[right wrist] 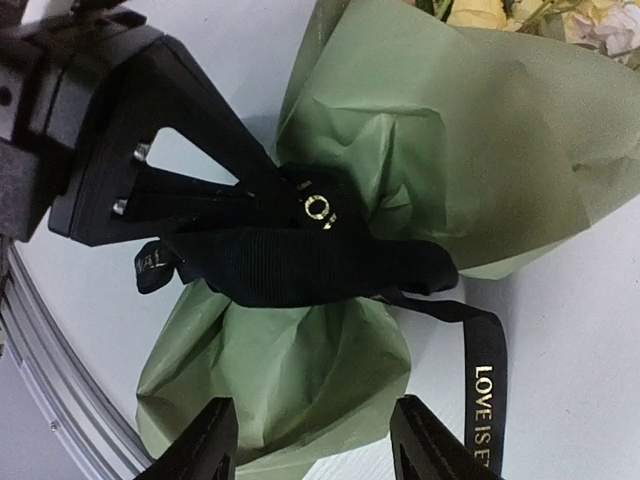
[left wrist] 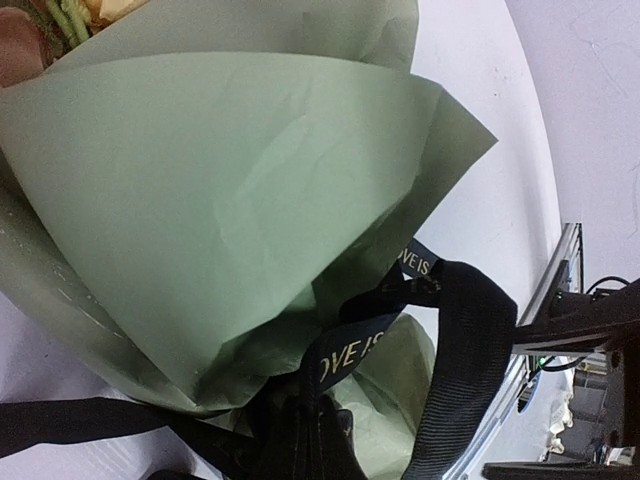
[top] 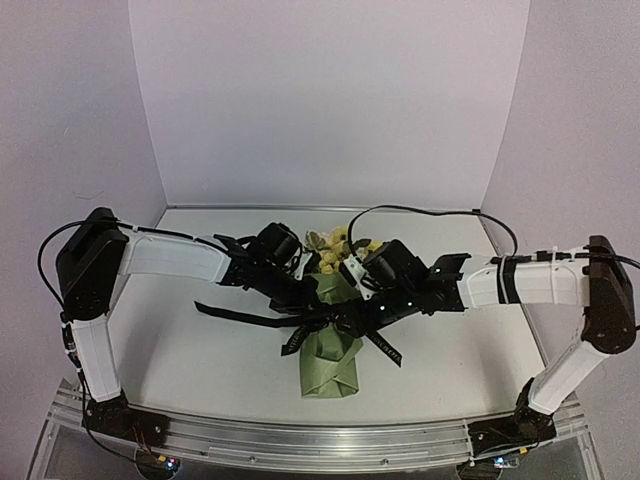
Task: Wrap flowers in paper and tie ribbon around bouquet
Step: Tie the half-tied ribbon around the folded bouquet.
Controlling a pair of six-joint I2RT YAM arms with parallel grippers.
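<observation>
**A:** Item one, at the left?
**B:** Left gripper (right wrist: 258,185). Its jaws are being pressed fully together on the ribbon (right wrist: 300,265), where the ribbon is bunched at the bouquet's waist.
**A:** Item two, centre?
**B:** Bouquet (top: 330,360). It is being supported flat on the white table (top: 200,350) between the two grippers. The cream and yellow flowers (top: 337,243) are being pointed toward the far wall, and the folded end of the olive-green paper (right wrist: 450,150) toward the near edge. Black ribbon tails with gold lettering are being trailed out to both sides.
**A:** Item three, at the right?
**B:** Right gripper (right wrist: 315,445). Its jaws are being held well apart above the bouquet's waist, and nothing is being gripped.
</observation>
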